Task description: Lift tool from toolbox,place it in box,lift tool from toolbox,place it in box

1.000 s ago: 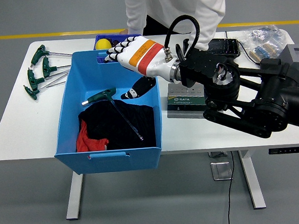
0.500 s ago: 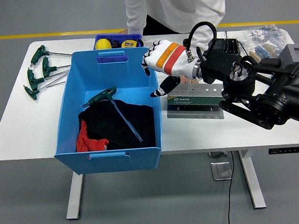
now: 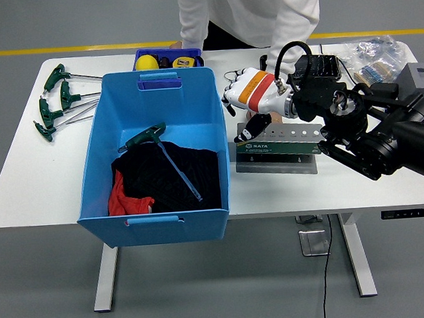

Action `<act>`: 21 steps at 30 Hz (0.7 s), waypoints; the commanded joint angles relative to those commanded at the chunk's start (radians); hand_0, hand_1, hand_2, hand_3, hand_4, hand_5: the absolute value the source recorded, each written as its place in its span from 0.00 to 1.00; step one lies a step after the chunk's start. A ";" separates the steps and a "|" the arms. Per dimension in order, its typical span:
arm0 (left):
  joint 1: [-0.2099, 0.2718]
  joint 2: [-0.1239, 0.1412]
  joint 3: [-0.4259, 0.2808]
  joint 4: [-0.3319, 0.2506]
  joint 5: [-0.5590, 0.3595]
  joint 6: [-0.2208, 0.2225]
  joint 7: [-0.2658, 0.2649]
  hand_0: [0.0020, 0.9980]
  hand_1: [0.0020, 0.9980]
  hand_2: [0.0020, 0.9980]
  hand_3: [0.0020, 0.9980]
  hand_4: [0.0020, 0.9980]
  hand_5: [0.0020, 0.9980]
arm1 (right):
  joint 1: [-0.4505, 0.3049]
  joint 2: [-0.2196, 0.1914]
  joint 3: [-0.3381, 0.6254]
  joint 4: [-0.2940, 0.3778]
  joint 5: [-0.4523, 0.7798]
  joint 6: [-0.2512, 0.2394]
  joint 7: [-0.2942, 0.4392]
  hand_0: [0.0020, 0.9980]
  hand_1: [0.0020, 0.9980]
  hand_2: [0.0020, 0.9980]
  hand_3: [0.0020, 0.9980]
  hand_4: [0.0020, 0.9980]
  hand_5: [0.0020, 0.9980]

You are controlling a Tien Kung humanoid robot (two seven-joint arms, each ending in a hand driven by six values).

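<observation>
T-handle tool (image 3: 155, 147) inside blue box (image 3: 95, 149), green handle at upper-left, shaft running to lower-right over dark cloth (image 3: 166, 178), right hand (image 3: 248, 105) fingers loosely spread, empty, above toolbox (image 3: 278, 145), person's hands partly hidden.

1. A white desk (image 3: 25, 194) spans the frame on a grey floor (image 3: 46, 287).
2. A person in a white top (image 3: 249, 11) stands at the far side, top centre.
3. A small dark-blue tray (image 3: 145, 54) at the upper middle holds a yellow ball (image 3: 145, 62).
4. A clear plastic bag (image 3: 372, 57) of small parts lies at the upper right.
5. A grey device (image 3: 421, 75) sits at the right edge.
6. A yellow floor line (image 3: 59, 49) crosses the top.
</observation>
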 joint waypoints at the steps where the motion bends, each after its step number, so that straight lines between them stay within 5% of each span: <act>1: 0.000 0.000 0.001 0.000 -0.002 0.001 -0.001 0.47 0.45 0.50 0.76 0.83 0.78 | 0.000 -0.001 -0.005 -0.008 -0.003 0.002 0.002 0.76 0.61 0.62 0.44 0.99 0.62; 9: -0.001 0.002 0.021 0.000 -0.022 0.002 -0.004 0.47 0.45 0.49 0.76 0.83 0.78 | -0.009 -0.007 0.038 -0.062 -0.073 0.059 0.024 0.76 0.60 0.60 0.41 0.99 0.63; 21: 0.003 0.002 0.023 0.000 -0.018 0.003 -0.001 0.46 0.45 0.49 0.76 0.83 0.78 | -0.020 -0.022 0.061 -0.058 -0.119 0.099 0.034 0.76 0.57 0.54 0.38 0.99 0.64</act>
